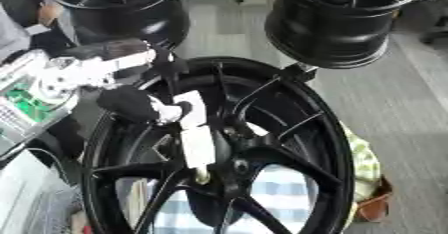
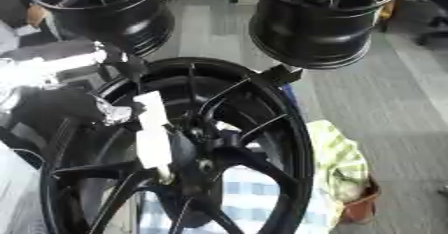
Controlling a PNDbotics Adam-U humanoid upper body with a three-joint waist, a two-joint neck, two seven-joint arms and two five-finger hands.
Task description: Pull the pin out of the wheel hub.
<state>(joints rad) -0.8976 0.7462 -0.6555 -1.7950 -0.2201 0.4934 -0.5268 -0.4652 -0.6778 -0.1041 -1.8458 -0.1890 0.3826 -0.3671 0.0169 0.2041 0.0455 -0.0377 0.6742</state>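
A large black wheel hub [image 1: 297,128] stands tilted in the middle, its spokes meeting at the centre [image 1: 234,167]. A long white pin [image 1: 196,138] runs down across the spokes, and its lower tip sits just left of the centre. My left hand [image 1: 131,103], black with silver fingertips, comes in from the left on a white and silver arm [image 1: 87,70]. Its fingers are curled onto the upper part of the pin. The tip is in plain view against the hub. My right hand shows in neither view.
Two more black wheels [image 1: 337,18] [image 1: 118,8] stand at the back. A blue checked cloth [image 1: 271,193] and a yellow-green cloth [image 2: 337,163] lie under the hub. Equipment with a green board [image 1: 26,105] is at the left. Grey floor [image 1: 394,103] lies to the right.
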